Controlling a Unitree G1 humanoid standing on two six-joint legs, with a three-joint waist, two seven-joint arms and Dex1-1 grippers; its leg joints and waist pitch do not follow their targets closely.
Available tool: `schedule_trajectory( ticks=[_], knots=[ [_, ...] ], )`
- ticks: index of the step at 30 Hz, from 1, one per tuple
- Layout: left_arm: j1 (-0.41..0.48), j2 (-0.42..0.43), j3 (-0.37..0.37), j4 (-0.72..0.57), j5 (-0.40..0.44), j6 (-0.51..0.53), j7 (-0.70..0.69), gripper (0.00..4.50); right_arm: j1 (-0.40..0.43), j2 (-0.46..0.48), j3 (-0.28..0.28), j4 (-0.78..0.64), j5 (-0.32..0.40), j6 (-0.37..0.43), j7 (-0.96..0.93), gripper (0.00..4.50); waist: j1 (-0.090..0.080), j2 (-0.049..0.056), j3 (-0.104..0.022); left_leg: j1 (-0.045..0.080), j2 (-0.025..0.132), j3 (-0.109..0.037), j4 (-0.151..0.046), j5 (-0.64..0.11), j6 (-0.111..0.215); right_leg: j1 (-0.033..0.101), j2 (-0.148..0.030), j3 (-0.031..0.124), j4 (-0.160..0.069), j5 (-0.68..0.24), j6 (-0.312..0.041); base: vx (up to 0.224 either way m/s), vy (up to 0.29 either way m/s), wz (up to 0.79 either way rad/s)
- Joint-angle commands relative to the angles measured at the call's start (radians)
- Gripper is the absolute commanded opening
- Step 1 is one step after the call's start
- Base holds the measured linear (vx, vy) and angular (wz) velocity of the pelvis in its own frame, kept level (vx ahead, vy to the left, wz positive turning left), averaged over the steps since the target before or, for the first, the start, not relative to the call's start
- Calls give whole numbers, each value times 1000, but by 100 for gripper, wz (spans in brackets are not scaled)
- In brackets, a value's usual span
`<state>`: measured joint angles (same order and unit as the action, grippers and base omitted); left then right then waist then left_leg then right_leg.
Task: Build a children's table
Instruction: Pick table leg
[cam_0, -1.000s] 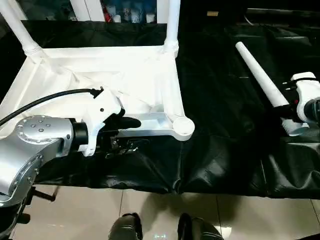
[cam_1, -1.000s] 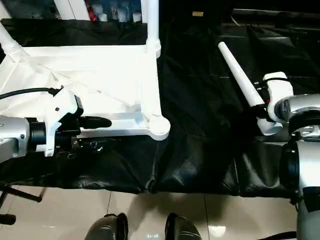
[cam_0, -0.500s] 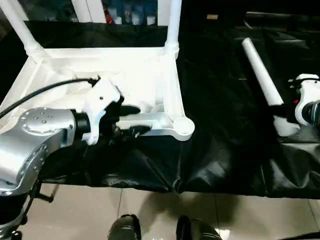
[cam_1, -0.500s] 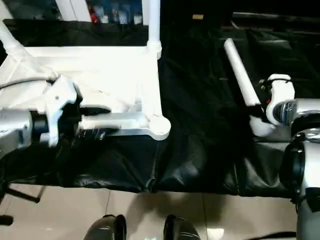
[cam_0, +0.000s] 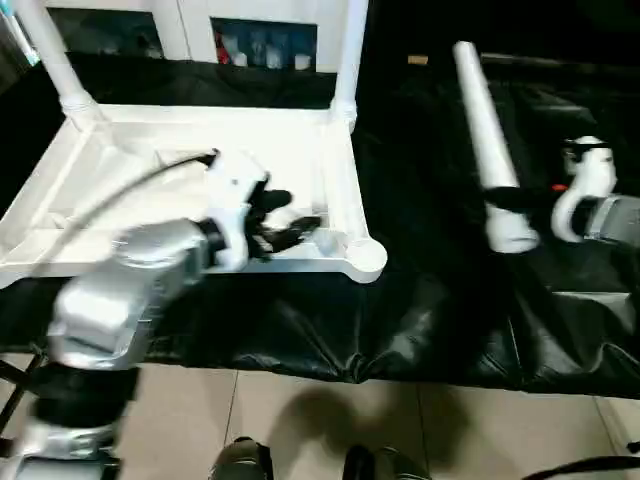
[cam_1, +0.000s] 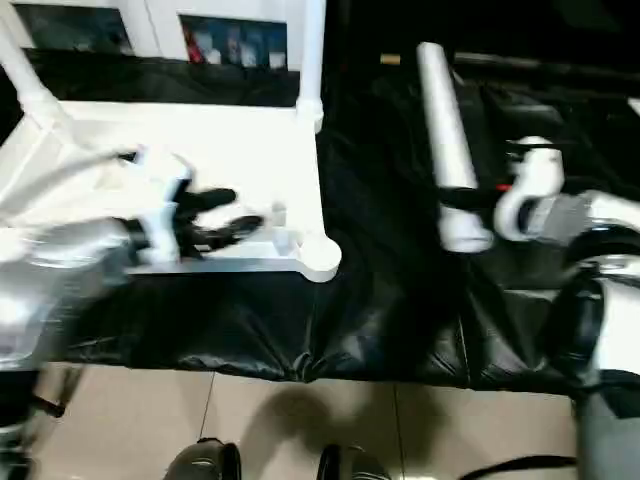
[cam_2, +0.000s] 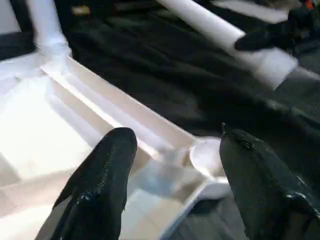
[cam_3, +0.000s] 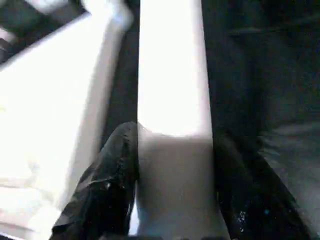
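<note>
The right hand (cam_0: 500, 198) is clamped on the thick end of a loose leg (cam_0: 480, 130), whose long axis runs away from the robot over the black-draped tabletop (cam_0: 420, 300). The upturned table top (cam_0: 150, 190) lies to its left, its empty near corner socket (cam_0: 366, 258) nearest that leg. The left hand (cam_0: 290, 215) hovers, fingers apart, just inside that corner.

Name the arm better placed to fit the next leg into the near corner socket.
Right. Its tool already grips the loose leg. The left tool hovers open over the tabletop beside the empty socket, holding nothing.
</note>
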<state>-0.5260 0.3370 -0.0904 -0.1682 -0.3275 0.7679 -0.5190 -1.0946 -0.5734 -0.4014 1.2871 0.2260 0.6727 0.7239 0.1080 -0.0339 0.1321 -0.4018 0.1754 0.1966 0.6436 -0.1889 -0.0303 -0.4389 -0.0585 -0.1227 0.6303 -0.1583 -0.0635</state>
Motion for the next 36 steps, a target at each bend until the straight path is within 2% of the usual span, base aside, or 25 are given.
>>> schedule_trajectory(
  ticks=[1, 3, 4, 5, 6, 7, 8, 9, 10, 11, 13, 14, 16, 19, 21, 23, 24, 25, 27, 28, 30, 31, 32, 33, 36],
  knots=[
    [-28, -38, 8, 36, 18, -28, 56, 313, 35, 29, -48, -82, 74, 11, 29, 188, 9, -10, -120, 16, 60, -29, -58, -89, 65, 80, -104, 70, -89, -331, -126, 0, 0, 0],
    [-44, -86, 23, 69, 17, -33, 97, 313, 158, 112, -70, -304, 157, 49, 63, 188, 14, -8, -123, 18, 63, -30, -61, -78, 72, 78, -103, 70, -89, -300, -118, 0, 0, 0],
    [-44, -86, 23, 69, 17, -33, 97, 313, 158, 112, -70, -304, 157, 49, 63, 188, 18, -10, -130, 17, 65, -34, -62, -50, 80, 84, -104, 70, -80, -255, -113, 0, 0, 0],
    [-55, -117, 30, 91, 11, -37, 113, 313, 275, 183, -64, -519, 214, 88, 83, 187, 18, -8, -134, 18, 66, -36, -62, -22, 87, 82, -101, 69, -75, -210, -128, 0, 0, 0],
    [-58, -122, 31, 96, 9, -39, 114, 313, 300, 197, -60, -562, 225, 95, 87, 187, 23, -12, -139, 20, 67, -37, -61, -6, 94, 83, -105, 72, -69, -173, -123, 0, 0, 0],
    [-63, -139, 34, 108, 1, -43, 115, 313, 382, 245, -50, -699, 268, 114, 96, 187, 24, -10, -140, 19, 65, -37, -61, 1, 102, 83, -104, 70, -71, -169, -126, 0, 0, 0],
    [-67, -149, 35, 116, -2, -48, 117, 313, 429, 272, -47, -775, 296, 125, 97, 187, 31, -10, -140, 23, 63, -33, -61, -15, 102, 80, -106, 72, -80, -196, -115, 0, 0, 0],
    [-72, -158, 31, 126, -1, -52, 118, 313, 489, 297, -28, -860, 319, 133, 101, 187, 38, -6, -143, 25, 66, -37, -64, -21, 93, 80, -109, 70, -79, -224, -107, 0, 0, 0],
    [-77, -170, 32, 135, -5, -55, 118, 313, 538, 322, -20, -930, 342, 141, 97, 186, 38, -8, -140, 24, 65, -36, -66, -25, 90, 78, -107, 70, -87, -239, -98, 0, 0, 0],
    [-82, -182, 38, 140, -15, -53, 117, 313, 567, 341, -20, -973, 356, 144, 87, 186, 43, -5, -138, 28, 69, -37, -69, -48, 76, 76, -109, 70, -92, -273, -92, 0, 0, 0],
    [-91, -206, 54, 151, -36, -46, 121, 313, 611, 371, -18, -1042, 370, 137, 68, 186, 41, -7, -136, 26, 67, -37, -73, -76, 53, 77, -111, 69, -99, -325, -77, 0, 0, 0],
    [-96, -221, 62, 156, -52, -40, 123, 313, 631, 383, -7, -1081, 375, 139, 62, 186, 42, 9, -136, 33, 69, -39, -75, -103, 36, 72, -112, 67, -109, -357, -71, 0, 0, 0],
    [-104, -245, 74, 168, -73, -31, 125, 313, 683, 403, 23, -1176, 381, 146, 60, 186, 38, 3, -133, 30, 68, -40, -78, -121, 25, 75, -110, 64, -113, -382, -56, 0, 0, 0],
    [-110, -281, 96, 184, -106, -13, 132, 313, 731, 425, 52, -1262, 409, 174, 68, 186, 34, 1, -130, 32, 64, -39, -81, -149, 29, 73, -114, 62, -128, -452, -23, 0, 0, 0],
    [-112, -307, 113, 193, -133, -6, 132, 313, 762, 431, 78, -1309, 418, 187, 76, 186, 27, 4, -120, 49, 57, -39, -82, -223, 14, 72, -118, 47, -161, -605, 32, 0, 0, 0],
    [-115, -336, 140, 194, -172, 10, 133, 313, 784, 432, 103, -1343, 425, 195, 79, 186, 26, 6, -125, 57, 59, -43, -86, -231, 4, 81, -122, 37, -174, -631, 64, 0, 0, 0],
    [-120, -363, 170, 192, -216, 31, 139, 313, 802, 437, 119, -1376, 434, 206, 66, 186, 25, 9, -127, 57, 66, -47, -92, -227, 5, 89, -122, 30, -176, -601, 66, 0, 0, 0],
    [-120, -363, 170, 192, -216, 31, 139, 313, 802, 437, 119, -1376, 434, 206, 66, 186, 25, 12, -129, 60, 72, -49, -96, -228, 4, 91, -123, 28, -176, -575, 62, 0, 0, 0],
    [-124, -383, 193, 177, -282, 74, 130, 347, 805, 440, 128, -1388, 436, 204, 50, 186, 18, 17, -128, 60, 92, -59, -110, -284, -11, 98, -127, 21, -167, -514, 48, 0, 0, 0],
    [-125, -387, 198, 173, -298, 85, 126, 347, 805, 440, 130, -1390, 436, 203, 48, 186, 16, 15, -128, 62, 92, -60, -111, -299, -17, 99, -128, 21, -167, -513, 46, 0, 0, 0],
    [-129, -402, 214, 164, -333, 108, 128, 350, 804, 439, 136, -1399, 440, 204, 36, 186, 21, 11, -129, 69, 76, -50, -105, -274, -24, 93, -137, 30, -174, -510, 36, 0, 0, 0],
    [-129, -405, 218, 162, -340, 112, 128, 370, 803, 440, 136, -1399, 441, 204, 35, 186, 21, 6, -129, 65, 74, -49, -104, -255, -21, 95, -137, 31, -172, -503, 33, 0, 0, 0],
    [-129, -410, 224, 160, -352, 118, 127, 370, 800, 440, 137, -1397, 440, 203, 33, 186, 25, 7, -132, 63, 75, -48, -105, -226, -14, 98, -136, 31, -169, -487, 32, 0, 0, 0],
    [-128, -410, 221, 158, -352, 125, 128, 390, 800, 438, 144, -1400, 440, 201, 37, 186, 26, 7, -133, 62, 79, -50, -107, -208, -11, 97, -133, 33, -163, -461, 27, 0, 0, 0],
    [-130, -410, 208, 173, -315, 140, 156, 408, 802, 432, 171, -1422, 443, 203, 41, 186, 28, 8, -135, 61, 81, -48, -108, -182, -11, 97, -132, 38, -155, -412, 15, 0, 0, 0]
  ],
)
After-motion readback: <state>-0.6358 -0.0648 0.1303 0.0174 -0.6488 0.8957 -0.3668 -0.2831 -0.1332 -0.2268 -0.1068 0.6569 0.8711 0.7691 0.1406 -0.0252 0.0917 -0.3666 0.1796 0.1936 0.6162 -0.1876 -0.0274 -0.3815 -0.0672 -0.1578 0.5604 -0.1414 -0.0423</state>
